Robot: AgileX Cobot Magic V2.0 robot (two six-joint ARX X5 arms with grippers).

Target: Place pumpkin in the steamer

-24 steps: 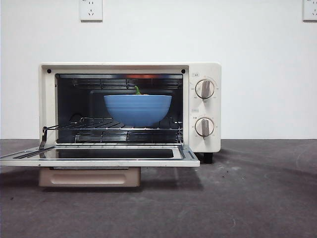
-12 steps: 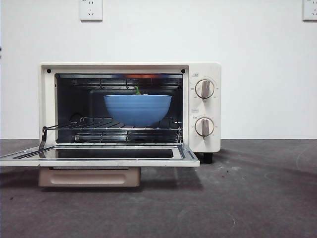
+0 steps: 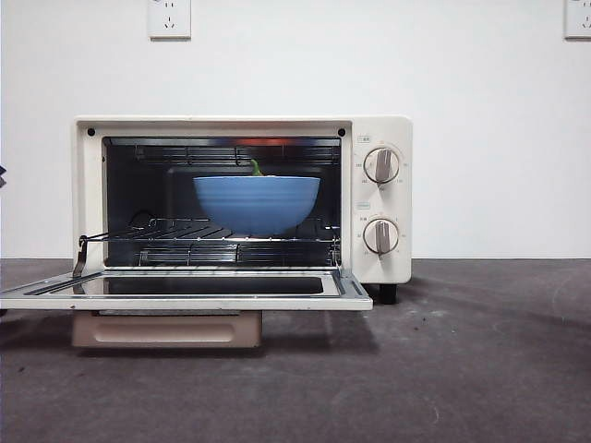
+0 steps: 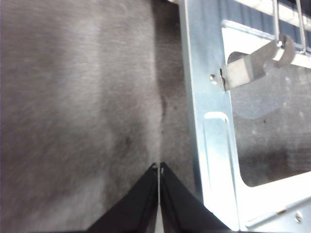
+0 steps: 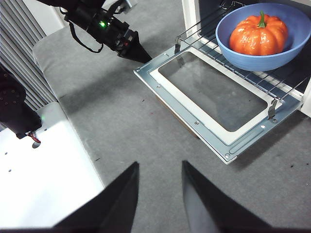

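The cream steamer (image 3: pixel 380 263) stands with its door (image 3: pixel 185 302) folded down flat. On the wire rack inside sits a blue bowl (image 3: pixel 257 205) with the orange pumpkin (image 5: pixel 258 34) in it. From the front only the pumpkin's green stem (image 3: pixel 256 168) shows above the bowl's rim. My left gripper (image 4: pixel 159 166) is shut and holds nothing. It hovers just off the outer corner of the door's metal frame (image 4: pixel 214 145), and the right wrist view also shows the left gripper (image 5: pixel 138 52) there. My right gripper (image 5: pixel 160 167) is open and empty, high above the table in front of the door.
The open door (image 5: pixel 194 116) juts well out over the dark grey table (image 3: pixel 462 369). A white board (image 5: pixel 43 179) lies beside the table in the right wrist view. Two knobs (image 3: pixel 381 166) sit on the steamer's right panel.
A small dark tip has come into the front view at its left edge, lower than half a second ago. The steamer, bowl and pumpkin have not moved.
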